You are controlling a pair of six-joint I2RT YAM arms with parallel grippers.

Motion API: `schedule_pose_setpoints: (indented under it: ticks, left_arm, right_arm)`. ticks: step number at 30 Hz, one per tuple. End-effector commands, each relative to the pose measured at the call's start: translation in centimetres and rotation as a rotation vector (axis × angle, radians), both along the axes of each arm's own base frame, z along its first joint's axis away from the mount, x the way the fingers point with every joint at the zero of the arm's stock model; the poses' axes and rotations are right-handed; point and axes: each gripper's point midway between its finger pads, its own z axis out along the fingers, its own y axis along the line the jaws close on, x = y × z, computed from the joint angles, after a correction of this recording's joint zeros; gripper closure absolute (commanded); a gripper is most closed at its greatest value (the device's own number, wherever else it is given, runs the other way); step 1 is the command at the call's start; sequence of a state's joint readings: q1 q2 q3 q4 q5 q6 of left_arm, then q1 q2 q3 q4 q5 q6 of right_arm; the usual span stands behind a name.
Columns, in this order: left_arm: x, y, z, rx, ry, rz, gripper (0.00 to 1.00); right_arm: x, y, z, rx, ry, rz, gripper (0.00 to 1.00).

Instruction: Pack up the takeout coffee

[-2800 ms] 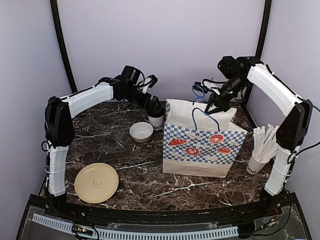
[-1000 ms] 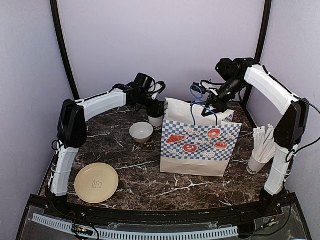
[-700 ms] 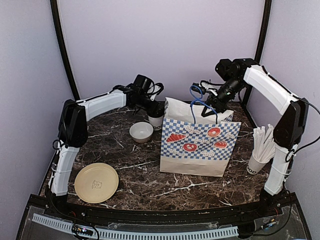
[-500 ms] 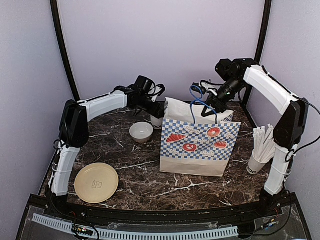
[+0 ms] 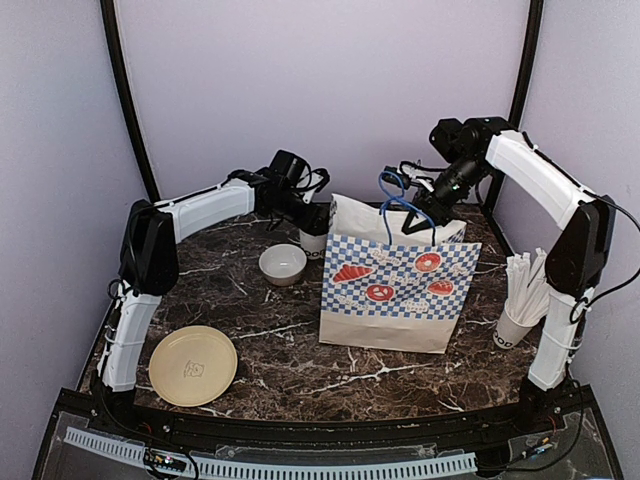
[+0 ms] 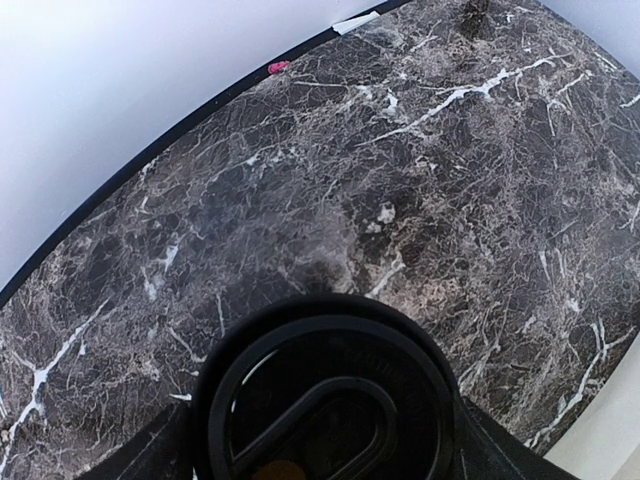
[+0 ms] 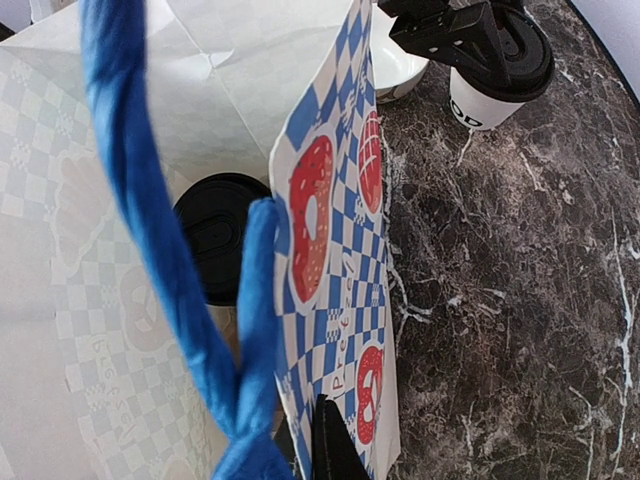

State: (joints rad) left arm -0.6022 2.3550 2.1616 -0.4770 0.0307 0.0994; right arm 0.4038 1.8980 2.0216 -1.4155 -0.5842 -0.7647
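Lidded cup (image 5: 313, 241) at the far edge of the desk (image 5: 275, 345), between bowl (image 5: 283, 264) and bag (image 5: 395, 300).
Left gripper (image 5: 311, 216) straddles its lid (image 6: 330, 400), grip unclear; right gripper (image 5: 421, 207) pinches the bag's paper rim.

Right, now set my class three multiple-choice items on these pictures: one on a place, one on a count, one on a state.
1. Where is the lidded coffee cup that is outside the paper bag?
A. right of the bag
B. left of the bag, by the white bowl
C. in front of the bag

2. How many black-lidded cups does the right wrist view show?
A. one
B. two
C. three

3. How is the paper bag?
A. lying flat
B. folded shut
C. upright, mouth open

Answers:
1 B: the top view shows it behind the bowl, with the left gripper at it.
2 B: one cup inside the bag, one outside.
3 C: the right gripper holds the paper rim, and the bag's inside shows.
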Motion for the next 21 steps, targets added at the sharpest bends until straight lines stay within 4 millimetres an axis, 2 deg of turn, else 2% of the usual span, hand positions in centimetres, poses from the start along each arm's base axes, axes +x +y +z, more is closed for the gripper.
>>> schedule_pose_setpoints:
  ticks: [1,2,5,8,9,12,16,18,21]
  left_arm:
    - [-0.9,1.2,7.9,-0.053,-0.086,0.011,0.25]
    - [-1.0,1.3,8.7,-0.059,-0.094,0.011,0.25]
    - [-2.1,2.1,13.0,-0.090,-0.153,0.011,0.25]
    - [-3.5,3.2,16.3,-0.101,-0.192,0.011,0.25]
    - [-4.3,4.0,17.8,-0.103,-0.218,0.019,0.25]
    - [-6.0,5.9,20.7,-0.105,-0.261,0.042,0.25]
    - [-10.1,8.3,25.2,-0.160,-0.307,0.041,0.25]
    - [-13.7,9.5,28.3,-0.222,-0.339,-0.002,0.25]
    - [-18.1,9.7,31.4,-0.317,-0.364,-0.114,0.25]
  right_arm:
    - [0.3,0.7,0.1,0.015,0.010,0.000,0.99]
    - [0.4,0.7,0.2,0.017,0.008,-0.001,0.99]
    - [0.7,0.9,0.4,0.024,0.007,-0.008,0.99]
    - [0.9,1.1,0.5,0.032,0.009,-0.009,0.99]
    - [0.9,1.2,0.4,0.031,0.011,-0.008,0.99]
    - [0.9,1.5,0.3,0.037,0.016,-0.003,0.99]
    - [1.4,2.8,0.4,0.043,-0.004,-0.006,0.99]
    - [1.9,3.7,0.4,0.046,-0.019,-0.012,0.99]
    - [2.8,5.4,0.5,0.060,-0.030,-0.016,1.00]
